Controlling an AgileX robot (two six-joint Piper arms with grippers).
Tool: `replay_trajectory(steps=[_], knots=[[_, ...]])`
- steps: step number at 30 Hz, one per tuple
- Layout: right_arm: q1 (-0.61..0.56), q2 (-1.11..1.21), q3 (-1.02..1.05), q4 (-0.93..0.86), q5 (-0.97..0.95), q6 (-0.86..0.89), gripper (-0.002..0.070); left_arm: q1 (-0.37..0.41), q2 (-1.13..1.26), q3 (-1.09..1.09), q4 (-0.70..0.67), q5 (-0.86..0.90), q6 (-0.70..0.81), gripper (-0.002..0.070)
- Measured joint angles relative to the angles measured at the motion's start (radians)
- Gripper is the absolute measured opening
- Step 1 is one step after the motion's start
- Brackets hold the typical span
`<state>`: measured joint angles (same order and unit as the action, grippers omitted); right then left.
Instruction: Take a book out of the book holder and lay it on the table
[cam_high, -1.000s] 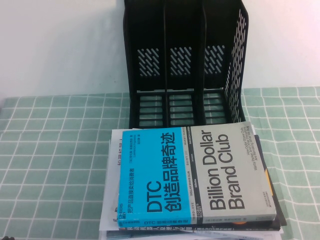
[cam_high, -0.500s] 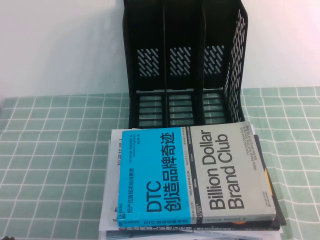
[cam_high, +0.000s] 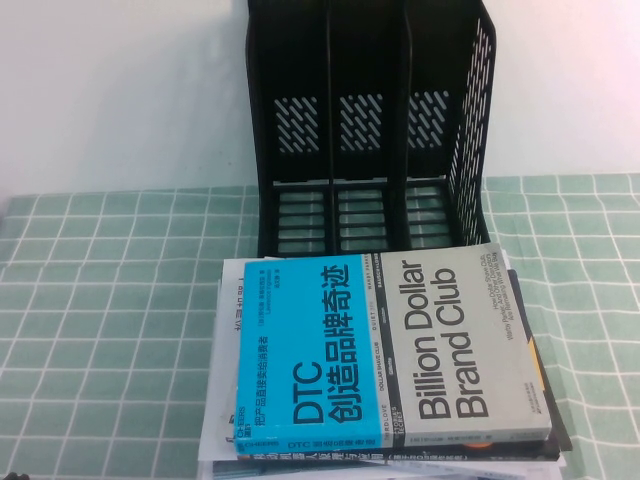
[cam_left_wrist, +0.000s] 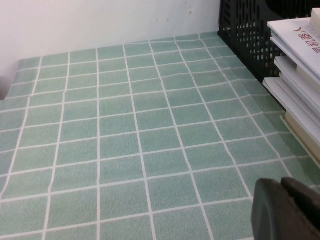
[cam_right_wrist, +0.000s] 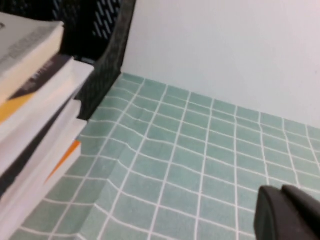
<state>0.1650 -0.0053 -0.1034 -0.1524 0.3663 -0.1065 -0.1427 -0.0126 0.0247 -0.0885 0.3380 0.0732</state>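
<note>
**Book out of rack, lying flat on stack**

Thick paperback book with blue "DTC" and grey "Billion Dollar Brand Club" cover (cam_high: 390, 355) lies cover-up on a stack of other books and papers (cam_high: 236, 300), just in front of the tall black slatted three-slot book holder (cam_high: 370, 120). All three slots look empty. Stack sits on the mint-green grid-cloth table (cam_high: 100, 300).

Left gripper (cam_left_wrist: 287, 210) is low over bare cloth, left of the stack. Right gripper (cam_right_wrist: 287, 212) likewise on the right side. Both look closed on nothing.

Judgement: task looks finished; left arm parked, right arm still moving. Next move: likely none beyond holding clear.
</note>
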Motion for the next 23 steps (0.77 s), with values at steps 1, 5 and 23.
replay_trajectory(steps=[1, 5, 23], knots=[[-0.021, -0.005, 0.027, 0.002, -0.020, 0.002, -0.0002, 0.000, 0.000, 0.000, 0.000, 0.000, 0.000, -0.0003], [-0.078, -0.007, 0.121, 0.039, -0.047, 0.013, -0.0002, 0.000, 0.000, 0.000, 0.000, 0.000, 0.000, -0.0003], [-0.093, -0.007, 0.130, 0.055, 0.001, -0.085, -0.0002, 0.000, 0.000, -0.002, 0.002, 0.002, 0.000, -0.0003]])
